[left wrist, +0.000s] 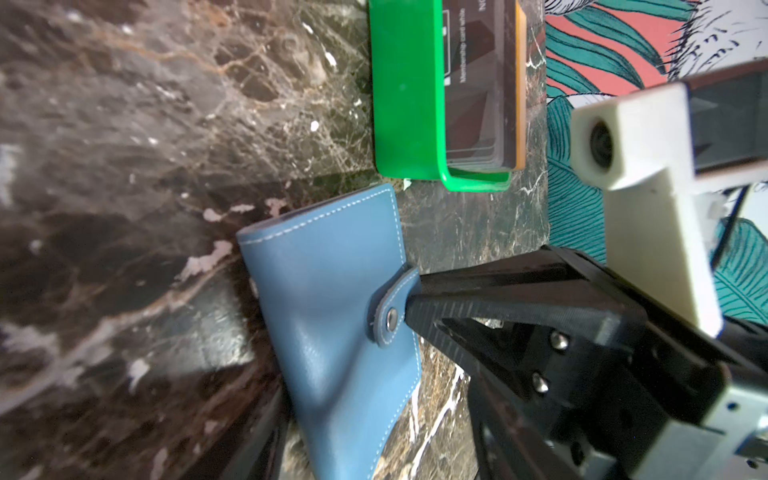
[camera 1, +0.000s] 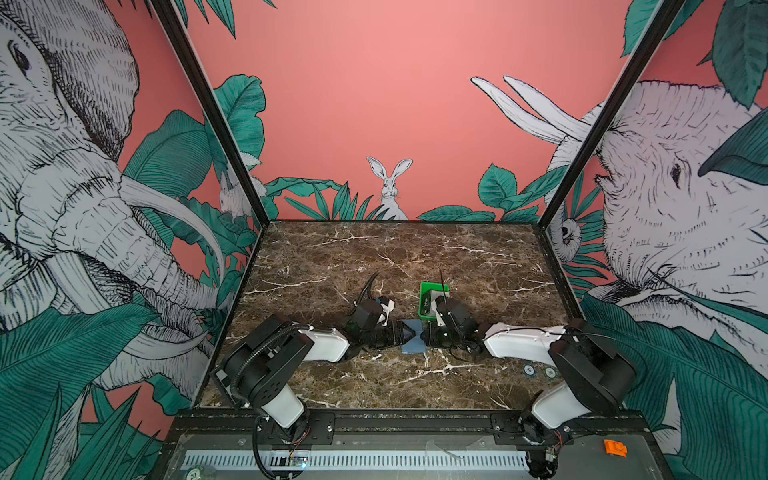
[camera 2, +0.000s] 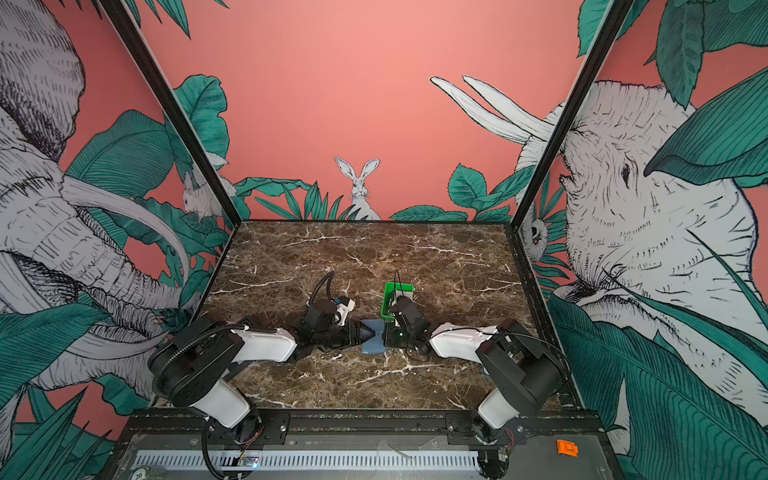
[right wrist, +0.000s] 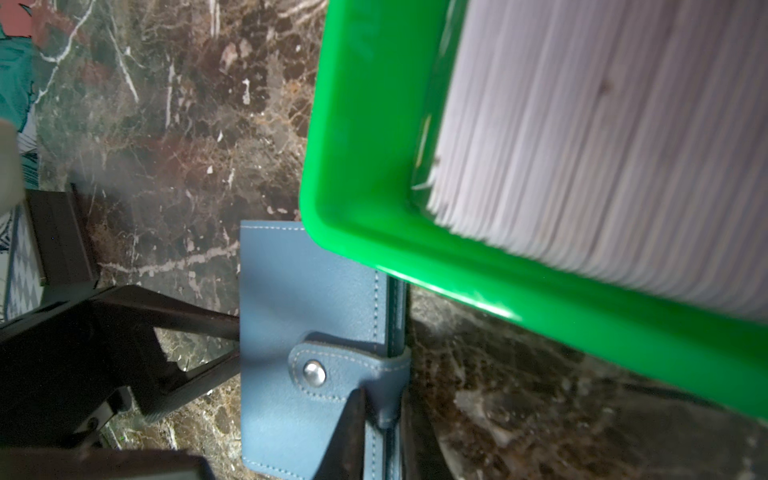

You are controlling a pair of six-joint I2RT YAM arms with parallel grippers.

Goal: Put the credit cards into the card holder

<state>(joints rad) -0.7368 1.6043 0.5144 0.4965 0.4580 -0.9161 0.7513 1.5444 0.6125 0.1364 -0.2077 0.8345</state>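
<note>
Closing on the snap tab (left wrist: 390,318) of the card holder (left wrist: 328,299), the right gripper (left wrist: 411,297) has both fingertips still slightly apart around that flap! Facing it, the left gripper (right wrist: 237,338) stands released, its two fingers apart, tips touching the holder's spine edge. So the folded blue holder lies flat on the marble table (left wrist: 124,166), right between the two sets of fingers. Just beyond the right fingers, the credit cards (left wrist: 478,83) stand stacked on edge in a green tray (left wrist: 403,91), touched by neither gripper.
</note>
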